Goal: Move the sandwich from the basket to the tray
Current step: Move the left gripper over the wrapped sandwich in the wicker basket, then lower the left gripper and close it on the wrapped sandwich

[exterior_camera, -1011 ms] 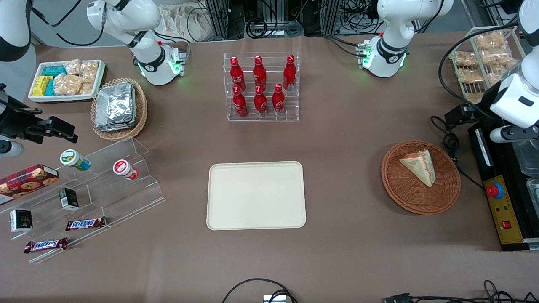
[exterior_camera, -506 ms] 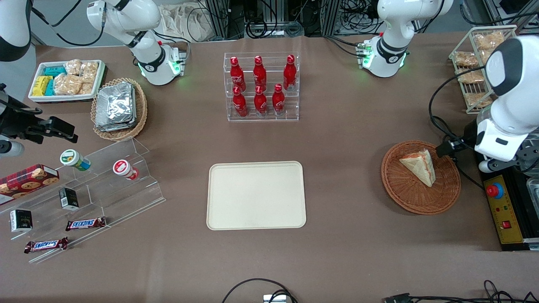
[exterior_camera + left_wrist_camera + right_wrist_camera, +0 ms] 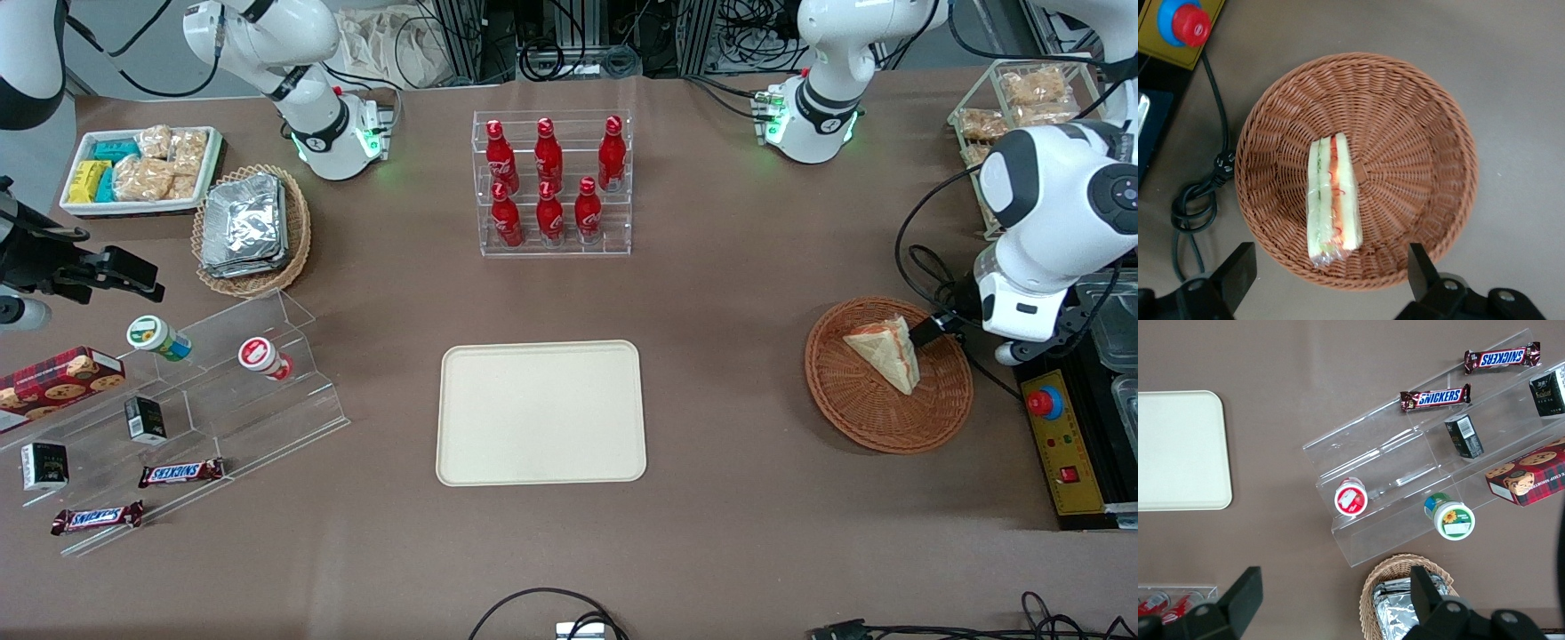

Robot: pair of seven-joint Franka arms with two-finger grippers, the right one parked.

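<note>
The sandwich (image 3: 885, 354) (image 3: 1333, 200), a wrapped white wedge with red and green filling, lies in the reddish-brown wicker basket (image 3: 889, 418) (image 3: 1418, 133) toward the working arm's end of the table. My left gripper (image 3: 941, 316) (image 3: 1330, 280) hangs open above the basket's rim, on the side farther from the front camera. Its black fingers (image 3: 1238, 273) stand wide apart with the sandwich's end between their line, touching nothing. The cream tray (image 3: 540, 413) (image 3: 1178, 450) lies bare at the table's middle.
A black control box with a red stop button (image 3: 1045, 402) (image 3: 1181, 20) stands beside the basket, with a coiled cable (image 3: 1198, 203) by the rim. A rack of red bottles (image 3: 551, 182) stands farther back than the tray. Acrylic snack shelves (image 3: 178, 400) lie toward the parked arm's end.
My left arm has swung from over the control box toward the basket, bringing the gripper over its rim. The sandwich, basket and tray have not moved.
</note>
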